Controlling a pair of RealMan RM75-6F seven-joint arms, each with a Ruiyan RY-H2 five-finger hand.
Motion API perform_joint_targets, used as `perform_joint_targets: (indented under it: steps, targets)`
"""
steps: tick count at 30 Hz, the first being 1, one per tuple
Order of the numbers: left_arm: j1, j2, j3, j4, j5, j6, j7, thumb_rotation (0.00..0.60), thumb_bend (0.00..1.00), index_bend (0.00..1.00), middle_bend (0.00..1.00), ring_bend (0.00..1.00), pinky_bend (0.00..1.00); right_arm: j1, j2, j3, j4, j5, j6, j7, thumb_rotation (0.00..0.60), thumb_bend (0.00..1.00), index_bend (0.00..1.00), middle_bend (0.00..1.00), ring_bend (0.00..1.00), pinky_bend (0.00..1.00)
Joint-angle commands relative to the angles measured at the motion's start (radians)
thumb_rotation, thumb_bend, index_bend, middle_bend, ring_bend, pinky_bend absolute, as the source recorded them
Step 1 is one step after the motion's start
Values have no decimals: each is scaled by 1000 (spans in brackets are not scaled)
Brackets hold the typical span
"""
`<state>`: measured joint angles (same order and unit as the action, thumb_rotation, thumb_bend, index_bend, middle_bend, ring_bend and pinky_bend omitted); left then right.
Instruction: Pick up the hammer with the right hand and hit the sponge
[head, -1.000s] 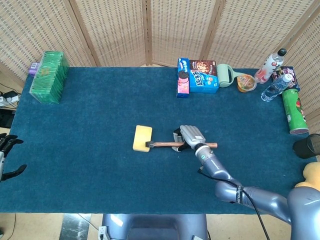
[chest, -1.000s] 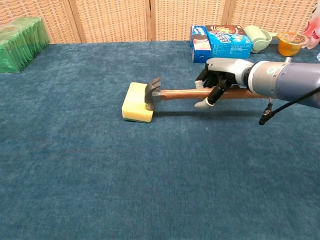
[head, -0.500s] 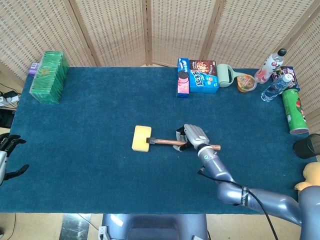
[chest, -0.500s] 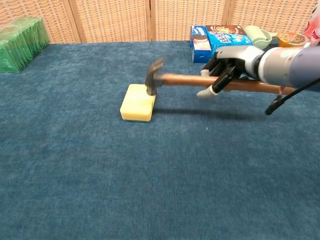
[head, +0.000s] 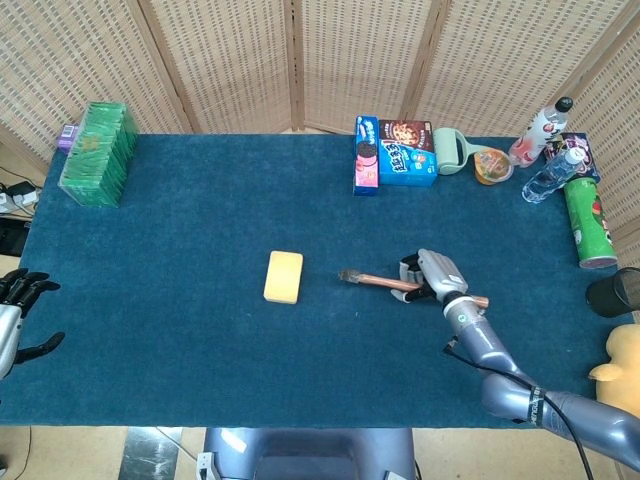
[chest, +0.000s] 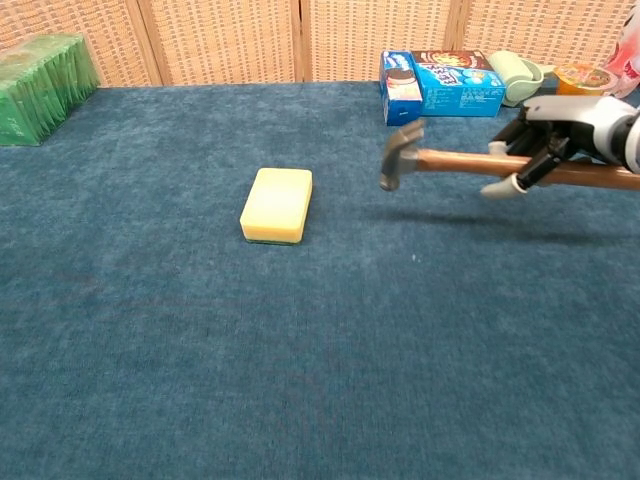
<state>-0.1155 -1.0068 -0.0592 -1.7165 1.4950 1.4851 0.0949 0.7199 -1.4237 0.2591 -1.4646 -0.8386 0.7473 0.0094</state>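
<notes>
The yellow sponge (head: 284, 276) (chest: 277, 204) lies flat on the blue table near its middle. My right hand (head: 437, 274) (chest: 553, 140) grips the wooden handle of the hammer (head: 378, 282) (chest: 452, 161). The hammer hangs level above the table, right of the sponge, its metal head (chest: 399, 153) pointing left and well clear of the sponge. My left hand (head: 18, 312) shows at the far left edge of the head view, off the table, with its fingers apart and nothing in it.
A green stack (head: 98, 152) sits at the back left. Cookie boxes (head: 394, 153), a pale green mug (head: 451, 150), a jelly cup (head: 492, 166), bottles (head: 543, 130) and a green can (head: 587, 222) line the back right. A black cup (head: 615, 293) stands at the right edge.
My right hand has lifted the hammer off the sponge and carried it to the right, away from the sponge. The sponge stays in place. The left hand has barely moved.
</notes>
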Motion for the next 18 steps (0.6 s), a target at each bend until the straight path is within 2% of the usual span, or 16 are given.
perform_joint_targets:
  steps: [1,4,6,9,11,13,18]
  targets:
    - [3,3,0,-2,-1,4,3,600,188,286,229,138,180,-5,-42,-32,71,-29,14,-16,600,285,835,1000,1000,982]
    - [5,5,0,-4,-3,7,3,600,188,287,229,138,180,-2,-64,-42,111,-34,9,-23,600,269,807,980,1000,923]
    - [7,7,0,-5,-6,7,2,600,189,287,229,138,180,-1,-73,-47,128,-40,1,-22,600,259,767,923,966,856]
    - [8,8,0,-4,-10,6,2,600,189,287,228,138,180,-6,-83,-52,146,-62,6,-13,600,254,648,769,806,708]
    - [7,8,-1,-4,-11,5,2,600,189,287,228,138,180,-9,-80,-56,150,-83,-2,0,600,251,521,622,653,591]
    - [6,8,-2,-4,-11,4,3,600,188,286,227,138,180,-13,-75,-57,151,-101,-2,10,600,251,430,520,549,512]
    - [4,5,-2,-7,-10,2,6,600,187,287,226,138,180,-27,-54,-51,133,-150,6,52,600,249,276,366,384,381]
